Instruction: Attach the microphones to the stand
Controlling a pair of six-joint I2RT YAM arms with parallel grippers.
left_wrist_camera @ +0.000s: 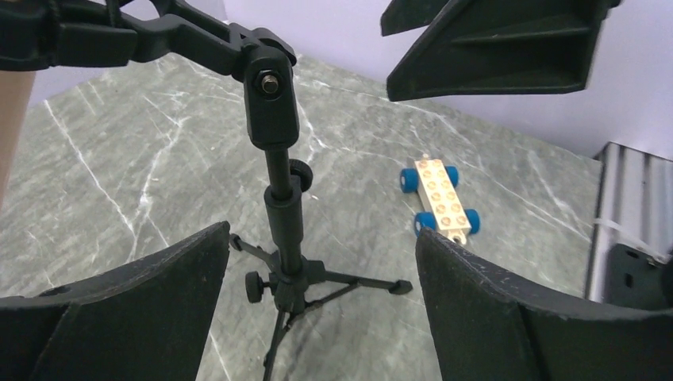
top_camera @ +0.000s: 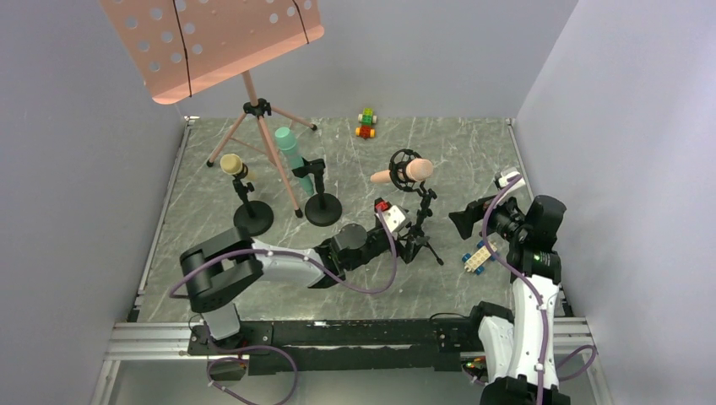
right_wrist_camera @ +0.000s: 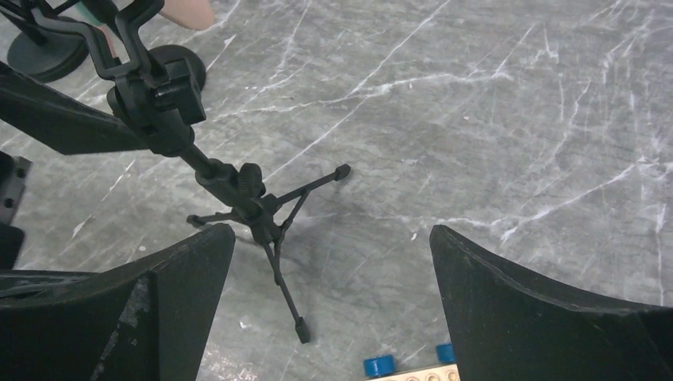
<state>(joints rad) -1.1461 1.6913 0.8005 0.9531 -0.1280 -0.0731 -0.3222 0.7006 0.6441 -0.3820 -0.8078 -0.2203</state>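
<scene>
Your left gripper [top_camera: 402, 224] is gaping wide and empty beside the tripod stand [top_camera: 422, 232]. The salmon-pink microphone [top_camera: 405, 173] is sitting atop it, at twelve o'clock from those jaws (long axis running nine-to-three). Your right gripper [top_camera: 463, 223], equally wide, is hovering farther off.

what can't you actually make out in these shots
- Pink microphone: right wrist view cuts it off at the top edge; left wrist view shows only a sliver at the left edge.
- How firmly its shock mount holds it: too small in the top view.
- Cream toy car: bottom edge crops it in the right wrist view.
- Yellow microphone: outside both wrist views.
</scene>
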